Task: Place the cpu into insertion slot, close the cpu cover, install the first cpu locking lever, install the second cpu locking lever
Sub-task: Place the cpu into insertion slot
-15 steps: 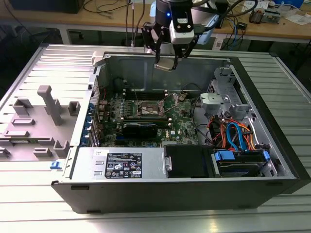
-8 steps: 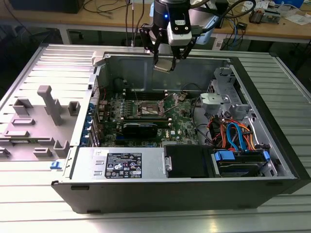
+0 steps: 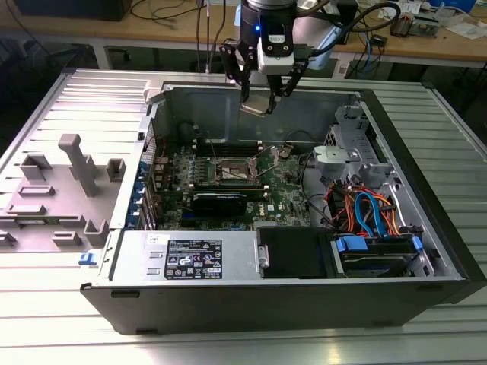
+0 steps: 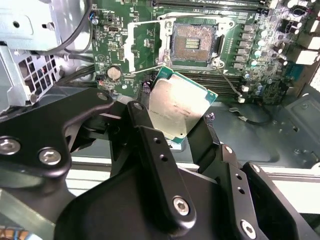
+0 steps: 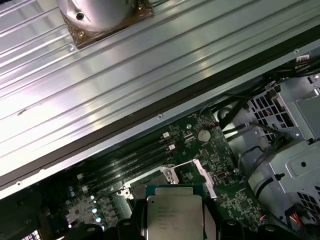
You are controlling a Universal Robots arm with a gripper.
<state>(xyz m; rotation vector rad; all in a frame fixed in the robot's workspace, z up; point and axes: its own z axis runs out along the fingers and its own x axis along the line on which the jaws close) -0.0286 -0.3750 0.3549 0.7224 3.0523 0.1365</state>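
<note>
Your gripper [image 3: 265, 97] clamps cpu [image 4: 181, 107] by opposite edges, chip tilted, held in air over far edge of computer case [image 3: 228, 304]. You see insertion slot [image 4: 194, 42] on motherboard uncovered, bare, well apart from chip

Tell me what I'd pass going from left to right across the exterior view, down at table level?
Grey plastic blocks → insertion slot → orange and blue cables. The end effector, holding the cpu, hangs above and overlaps the slot's span, so it is left out of the order.
</note>
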